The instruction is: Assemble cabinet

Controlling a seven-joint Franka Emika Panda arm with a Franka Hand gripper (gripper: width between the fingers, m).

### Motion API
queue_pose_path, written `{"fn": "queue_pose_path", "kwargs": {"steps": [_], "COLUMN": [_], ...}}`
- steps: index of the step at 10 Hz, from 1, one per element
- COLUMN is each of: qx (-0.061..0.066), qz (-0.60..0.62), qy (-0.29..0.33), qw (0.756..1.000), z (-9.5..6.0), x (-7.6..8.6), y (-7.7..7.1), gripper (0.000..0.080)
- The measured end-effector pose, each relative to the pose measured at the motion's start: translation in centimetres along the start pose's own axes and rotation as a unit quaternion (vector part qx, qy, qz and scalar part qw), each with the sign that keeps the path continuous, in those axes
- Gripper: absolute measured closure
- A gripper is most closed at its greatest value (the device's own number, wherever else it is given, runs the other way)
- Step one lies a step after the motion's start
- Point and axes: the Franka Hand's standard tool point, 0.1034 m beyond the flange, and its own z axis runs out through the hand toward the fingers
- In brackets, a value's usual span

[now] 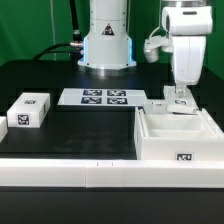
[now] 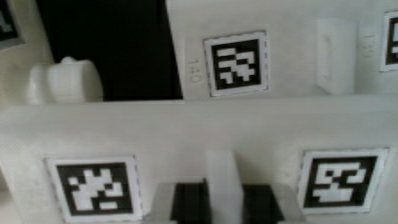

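Observation:
The cabinet [image 1: 178, 138] is a large white open box with marker tags, at the exterior view's right front. My gripper [image 1: 180, 97] points straight down at its far edge. In the wrist view my gripper [image 2: 222, 198] has its two dark fingers [image 2: 191, 202] pressed against both sides of a thin upright white handle on a separate tagged piece. Tags [image 2: 93, 188] sit on the white face on either side, and another tag [image 2: 237, 65] lies farther off. A lone small white tagged block [image 1: 28, 110] rests on the table at the exterior view's left.
The marker board [image 1: 98, 97] lies flat in front of the robot base [image 1: 107, 45]. A small white tagged piece [image 1: 157, 103] sits just beside the cabinet's far corner. A white peg-like part [image 2: 66, 80] shows in the wrist view.

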Motion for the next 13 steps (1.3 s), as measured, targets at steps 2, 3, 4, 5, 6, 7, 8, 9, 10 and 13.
{"fn": "queue_pose_path", "kwargs": {"steps": [2,3,4,5,6,7,8,9,10,13], "qx": [0.006,0.006,0.006,0.006,0.006,0.009,0.008,0.008,0.009,0.009], "qz": [0.001,0.001,0.001,0.001,0.001,0.004,0.007,0.007,0.007,0.008], "qy": [-0.003,-0.003,-0.003,-0.003,-0.003,-0.005,-0.005,-0.005,-0.005,-0.005], "qw": [1.000,1.000,1.000,1.000,1.000,1.000,1.000,1.000,1.000,1.000], "z": [-0.03,0.00,0.01,0.00,-0.05,-0.19,-0.37,-0.36,-0.27,-0.23], "x": [0.07,0.02,0.00,0.01,0.21,0.51,0.63,0.61,0.54,0.46], "y": [0.01,-0.01,-0.01,0.00,0.02,0.04,0.12,0.13,0.09,0.12], "gripper": [0.0731,0.0731,0.0731,0.0731,0.0731,0.0731,0.0731,0.0731,0.0731,0.0731]}}
